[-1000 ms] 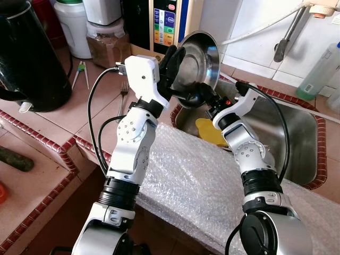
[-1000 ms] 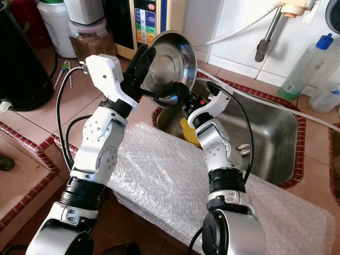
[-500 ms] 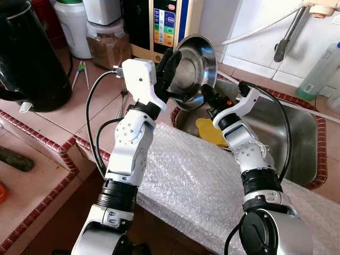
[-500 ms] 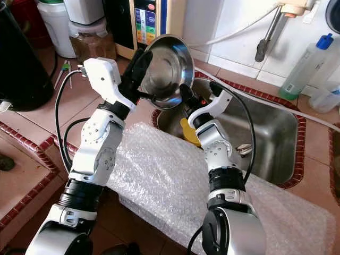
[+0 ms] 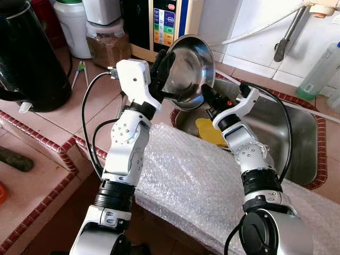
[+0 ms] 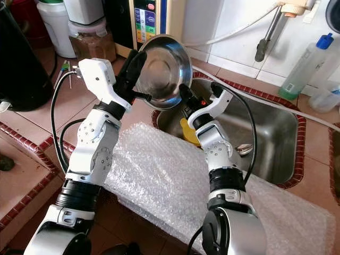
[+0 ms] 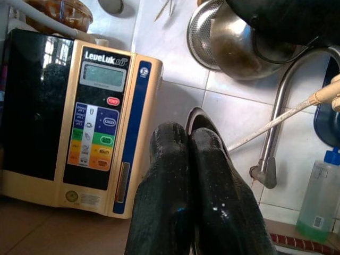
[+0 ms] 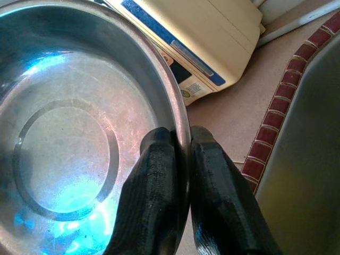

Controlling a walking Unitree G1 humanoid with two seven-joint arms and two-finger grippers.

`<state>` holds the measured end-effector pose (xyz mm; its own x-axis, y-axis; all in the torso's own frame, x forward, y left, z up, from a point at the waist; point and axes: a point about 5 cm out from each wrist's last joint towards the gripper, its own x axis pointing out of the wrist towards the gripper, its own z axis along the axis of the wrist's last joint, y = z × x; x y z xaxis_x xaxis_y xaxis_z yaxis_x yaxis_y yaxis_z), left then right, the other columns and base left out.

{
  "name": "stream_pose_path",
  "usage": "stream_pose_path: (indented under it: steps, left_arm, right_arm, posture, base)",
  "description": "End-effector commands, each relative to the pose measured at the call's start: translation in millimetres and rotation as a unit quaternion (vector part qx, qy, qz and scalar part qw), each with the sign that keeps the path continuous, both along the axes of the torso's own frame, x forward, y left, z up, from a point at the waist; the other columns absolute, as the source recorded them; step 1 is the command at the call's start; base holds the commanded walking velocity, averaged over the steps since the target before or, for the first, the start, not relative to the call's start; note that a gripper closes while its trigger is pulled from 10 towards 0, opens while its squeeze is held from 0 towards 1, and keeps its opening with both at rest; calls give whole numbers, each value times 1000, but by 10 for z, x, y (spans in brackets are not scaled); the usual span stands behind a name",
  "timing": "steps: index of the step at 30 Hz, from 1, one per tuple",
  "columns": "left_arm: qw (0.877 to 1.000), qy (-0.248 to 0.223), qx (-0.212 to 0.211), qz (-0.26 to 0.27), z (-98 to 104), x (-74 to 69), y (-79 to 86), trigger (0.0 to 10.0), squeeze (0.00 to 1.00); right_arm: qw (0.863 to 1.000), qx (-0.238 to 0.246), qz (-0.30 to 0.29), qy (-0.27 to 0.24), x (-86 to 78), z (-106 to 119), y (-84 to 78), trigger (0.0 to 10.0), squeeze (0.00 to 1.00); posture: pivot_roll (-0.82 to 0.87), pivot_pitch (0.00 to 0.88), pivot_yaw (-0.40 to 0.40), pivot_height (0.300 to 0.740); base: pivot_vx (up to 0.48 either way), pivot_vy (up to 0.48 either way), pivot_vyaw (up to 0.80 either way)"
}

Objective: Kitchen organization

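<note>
Steel bowl (image 5: 187, 69) shifted toward LeveLuk unit (image 7: 90, 125)

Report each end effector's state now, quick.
Left end effector: closed on the steel bowl, pinching its rim.
Right end effector: closed on the same bowl's rim, on the opposite side.

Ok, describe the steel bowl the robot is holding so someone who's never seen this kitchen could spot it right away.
Find the steel sink set in the red-edged tiled counter. At its left end, in front of the beige water machine, the bowl is held up in the air, tilted on edge, with the left gripper and right gripper each pinching its rim. It is round, shallow and shiny, and unlike everything nearby it rests on nothing.
</note>
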<state>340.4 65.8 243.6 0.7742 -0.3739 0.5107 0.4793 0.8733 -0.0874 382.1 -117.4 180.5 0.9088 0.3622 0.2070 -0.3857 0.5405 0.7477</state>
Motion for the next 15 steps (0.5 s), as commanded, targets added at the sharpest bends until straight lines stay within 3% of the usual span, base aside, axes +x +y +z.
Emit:
stream_pose_path:
  steps: [1,4,6,7,8,9,10,15]
  left_arm:
    - [999,-22,14,-34,70,-72,-135,0,0]
    - [999,-25,26,-38,60,-77,-145,0,0]
    - [998,-25,32,-42,47,-81,-153,510,0]
    - [998,-20,31,-43,24,-84,-155,6863,1000]
    - [998,-18,30,-44,16,-84,-156,6863,1000]
    - [998,-15,31,-48,3,-88,-161,9098,1000]
    - [998,-15,37,-55,-26,-102,-178,10000,1000]
    - [997,-14,51,-60,-75,-116,-206,10000,1000]
  right_arm:
    - [999,-36,-3,1,0,8,-15,0,0]
    - [998,-58,-16,2,7,-1,-21,0,0]
    - [998,-65,-23,2,10,2,-30,0,0]
    - [997,-75,-27,-1,14,18,-33,0,0]
    - [997,-78,-28,-3,15,26,-32,0,0]
    - [996,-82,-29,-4,16,34,-31,0,0]
    - [996,-84,-31,-5,17,44,-33,0,0]
    - [997,-69,-44,4,29,38,-78,0,0]
  posture:
    - [-38,107,-29,740]
    - [-37,107,-31,740]
    - [-36,106,-31,740]
    - [-37,106,-31,740]
    - [-38,106,-30,740]
    - [-39,106,-30,740]
    - [-39,106,-30,740]
    - [-40,104,-31,740]
  base:
    - [0,0,0]
    - [0,0,0]
    - [0,0,0]
    - [0,0,0]
    - [0,0,0]
    - [0,0,0]
    - [0,0,0]
    - [0,0,0]
